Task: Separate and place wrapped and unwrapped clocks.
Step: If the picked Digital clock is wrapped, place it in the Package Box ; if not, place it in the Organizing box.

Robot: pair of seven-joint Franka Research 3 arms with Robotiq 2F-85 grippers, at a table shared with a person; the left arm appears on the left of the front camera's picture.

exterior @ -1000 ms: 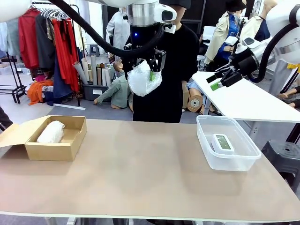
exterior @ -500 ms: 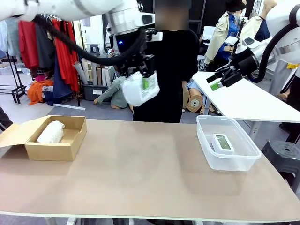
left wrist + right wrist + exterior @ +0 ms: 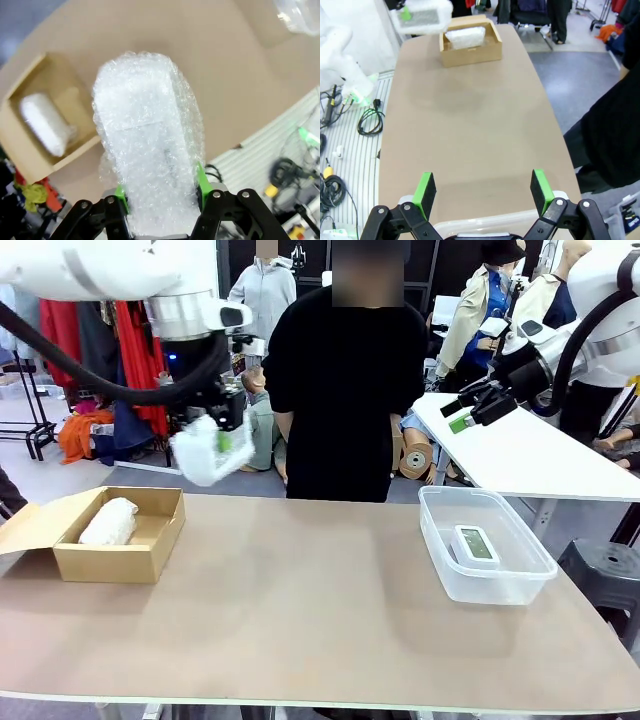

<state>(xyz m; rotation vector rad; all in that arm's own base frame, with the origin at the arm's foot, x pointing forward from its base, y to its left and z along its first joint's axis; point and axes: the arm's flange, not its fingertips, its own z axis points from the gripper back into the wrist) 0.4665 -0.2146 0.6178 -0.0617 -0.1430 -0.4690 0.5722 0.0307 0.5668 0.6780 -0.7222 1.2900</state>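
Bubble-wrapped clock [image 3: 150,150] in left claw [image 3: 160,187], front clock [image 3: 476,543]

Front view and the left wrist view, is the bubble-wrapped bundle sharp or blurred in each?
Front view: the crinkly white bubble-wrapped bundle is smeared by motion blur, while the brown cardboard box is crisp. Left wrist view: the bundle's bubbles are sharp, with the table behind it soft.
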